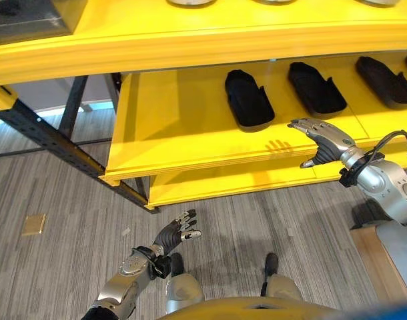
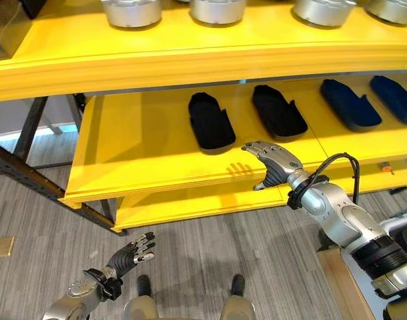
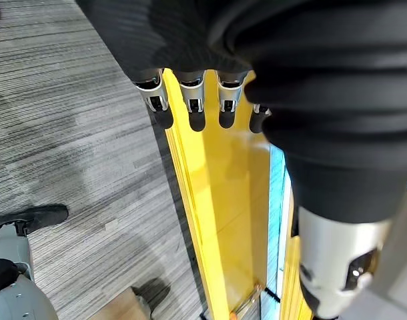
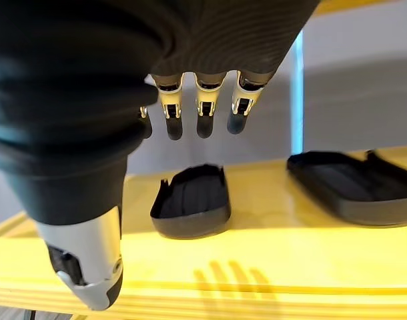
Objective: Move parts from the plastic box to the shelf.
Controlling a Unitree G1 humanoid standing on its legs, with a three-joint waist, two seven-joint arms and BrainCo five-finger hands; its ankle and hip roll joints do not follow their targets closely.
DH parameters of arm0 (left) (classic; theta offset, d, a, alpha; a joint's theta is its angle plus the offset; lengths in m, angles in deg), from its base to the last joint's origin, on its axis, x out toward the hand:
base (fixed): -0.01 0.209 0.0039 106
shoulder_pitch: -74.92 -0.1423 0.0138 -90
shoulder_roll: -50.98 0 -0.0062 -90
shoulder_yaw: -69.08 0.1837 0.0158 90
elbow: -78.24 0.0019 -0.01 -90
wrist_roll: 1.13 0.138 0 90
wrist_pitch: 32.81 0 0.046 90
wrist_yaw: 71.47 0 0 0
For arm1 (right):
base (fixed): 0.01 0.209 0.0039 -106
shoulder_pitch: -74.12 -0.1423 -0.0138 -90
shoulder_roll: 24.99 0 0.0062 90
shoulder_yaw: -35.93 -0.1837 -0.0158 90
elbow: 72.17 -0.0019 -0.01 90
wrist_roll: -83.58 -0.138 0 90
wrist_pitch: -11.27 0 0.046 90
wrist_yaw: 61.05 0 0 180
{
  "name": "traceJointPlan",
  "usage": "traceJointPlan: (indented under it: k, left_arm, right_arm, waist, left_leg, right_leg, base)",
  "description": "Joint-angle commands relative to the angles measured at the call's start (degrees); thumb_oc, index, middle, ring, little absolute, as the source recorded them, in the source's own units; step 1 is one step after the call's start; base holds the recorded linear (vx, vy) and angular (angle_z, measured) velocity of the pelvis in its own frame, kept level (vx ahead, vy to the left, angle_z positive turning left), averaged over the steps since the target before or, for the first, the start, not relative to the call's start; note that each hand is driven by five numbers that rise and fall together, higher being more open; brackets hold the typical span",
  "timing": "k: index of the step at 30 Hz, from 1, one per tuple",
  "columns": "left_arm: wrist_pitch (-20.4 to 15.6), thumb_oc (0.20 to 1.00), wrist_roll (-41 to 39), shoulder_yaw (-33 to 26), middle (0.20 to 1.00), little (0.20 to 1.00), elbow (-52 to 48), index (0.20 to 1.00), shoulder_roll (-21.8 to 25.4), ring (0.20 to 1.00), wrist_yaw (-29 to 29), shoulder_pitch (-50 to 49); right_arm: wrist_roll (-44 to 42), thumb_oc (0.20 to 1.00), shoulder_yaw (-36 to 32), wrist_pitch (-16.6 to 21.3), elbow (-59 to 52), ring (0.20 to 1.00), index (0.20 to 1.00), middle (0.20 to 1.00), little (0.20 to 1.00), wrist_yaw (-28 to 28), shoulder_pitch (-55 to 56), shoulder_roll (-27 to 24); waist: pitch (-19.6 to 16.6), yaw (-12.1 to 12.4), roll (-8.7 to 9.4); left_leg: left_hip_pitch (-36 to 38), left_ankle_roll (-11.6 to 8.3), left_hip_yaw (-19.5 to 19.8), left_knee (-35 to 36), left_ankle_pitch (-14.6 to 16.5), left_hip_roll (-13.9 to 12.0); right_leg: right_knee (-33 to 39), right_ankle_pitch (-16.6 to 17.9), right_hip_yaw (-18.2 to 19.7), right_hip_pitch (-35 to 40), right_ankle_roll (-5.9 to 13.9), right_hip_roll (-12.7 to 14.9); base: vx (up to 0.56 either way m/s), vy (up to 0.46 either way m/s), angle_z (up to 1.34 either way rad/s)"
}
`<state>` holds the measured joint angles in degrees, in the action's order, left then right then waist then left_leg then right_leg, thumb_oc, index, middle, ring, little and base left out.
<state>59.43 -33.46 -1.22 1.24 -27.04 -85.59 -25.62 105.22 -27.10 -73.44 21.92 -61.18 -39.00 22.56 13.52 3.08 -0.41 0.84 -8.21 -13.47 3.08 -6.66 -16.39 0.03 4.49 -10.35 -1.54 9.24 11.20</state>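
Four black parts lie in a row on the yellow shelf's (image 1: pixel 190 133) middle board, each a shallow, elongated tray-like shell with a raised rim, its long axis running from the shelf's front edge toward the back; the nearest part (image 1: pixel 248 99) has its broad rounded end toward the front and a notched end toward the back. In the right eye view the two parts farthest to the right look dark blue (image 2: pixel 350 103), and silver round parts (image 2: pixel 131 12) stand on the upper board. The right robot hand (image 1: pixel 321 138) hovers over the shelf's front edge just before the nearest part, fingers straight and spread, holding nothing; its wrist view shows that part's rounded end (image 4: pixel 191 203) close ahead and the fingers' shadow on the board. The left robot hand (image 1: pixel 177 235) hangs low over the grey floor (image 1: pixel 70 240), fingers relaxed and empty.
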Motion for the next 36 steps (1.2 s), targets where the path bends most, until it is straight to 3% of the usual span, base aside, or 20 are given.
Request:
traceJointPlan:
  k: [1,9,27,36]
  left_arm:
    - [0.6,1.0,0.9,-0.5,1.0,1.0,-5.1,1.0,3.1,1.0,-2.3,2.1]
    - [2.2,1.0,0.2,-1.3,1.0,1.0,-6.8,1.0,4.1,1.0,-1.5,3.6]
    - [2.5,1.0,0.2,0.4,1.0,1.0,-7.1,1.0,3.9,1.0,-1.8,5.2]
    - [2.4,1.0,0.3,1.0,1.0,1.0,-7.2,1.0,3.6,1.0,-2.1,5.8]
  right_arm:
    - [1.0,1.0,0.3,0.0,0.9,1.0,1.0,1.0,1.0,-0.8,-5.4,1.5]
    - [4.3,1.0,3.0,-2.8,10.9,1.0,1.0,1.0,1.0,-0.8,-8.1,6.7]
    - [10.6,1.0,7.5,-3.9,24.4,1.0,1.0,1.0,1.0,5.3,-18.2,9.6]
    - [13.1,1.0,11.7,-3.8,29.2,1.0,1.0,1.0,1.0,2.2,-24.6,10.5]
  waist:
    - [3.3,0.2,1.66]
    - [6.0,1.7,0.46]
    - [8.0,3.7,-1.19]
    - [8.2,4.5,-2.2]
  left_leg:
    - [0.1,-0.45,0.5,-4.1,2.6,-1.7]
    - [-1.7,-0.28,2.4,-4.6,2.0,-1.2]
    - [-2.8,-0.52,3.8,-4.2,1.1,-1.1]
    - [-2.8,-0.63,4.1,-4.1,1.0,-0.7]
  right_leg:
    - [-7.9,-6.5,-3.1,0.7,0.55,2.0]
    - [-9.4,-6.7,-3.8,-0.8,0.42,2.3]
    - [-10.8,-7.1,-4.3,-2.4,-0.14,2.2]
    - [-11.5,-7.3,-4.4,-2.8,-0.28,2.7]
  base:
    - [-0.02,-0.016,0.05]
    - [-0.06,-0.01,0.12]
    - [-0.01,0.0,0.01]
    - [0.0,0.009,0.0]
